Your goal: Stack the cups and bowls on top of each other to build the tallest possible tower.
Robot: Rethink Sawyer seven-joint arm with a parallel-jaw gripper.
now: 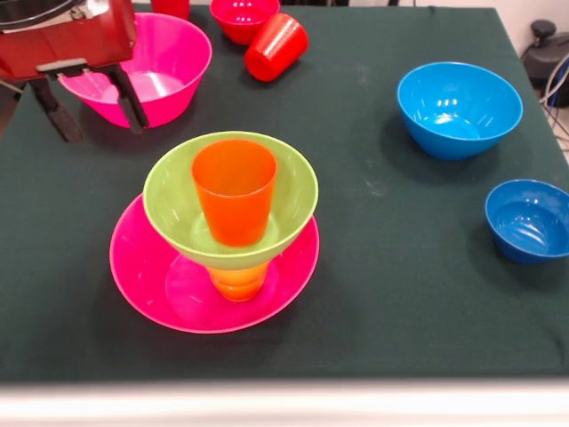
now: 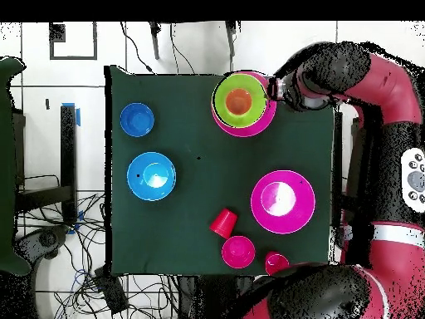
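Tower standing on the dark green bench: wide pink bowl at the bottom, yellow-orange cup in it, lime green bowl perched on that cup, orange cup sitting upright inside the green bowl. Nothing on top of the orange cup.

Gripper hanging just beside the tower, up and to its left in the front view, well short of a second large pink bowl. Red wrist block above, two dark fingers pointing down at a slight slant. Jaws spread, nothing between them, clear of the tower. From overhead, arm curving in from the bench edge, wrist right beside the tower.

Further behind the tower, past the second pink bowl: small red bowl and a red cup lying tipped on its side, touching that bowl; another red cup at the top edge. Well off to the tower's right in the front view: light blue bowl, and nearer, small dark blue bowl, both upright and apart.
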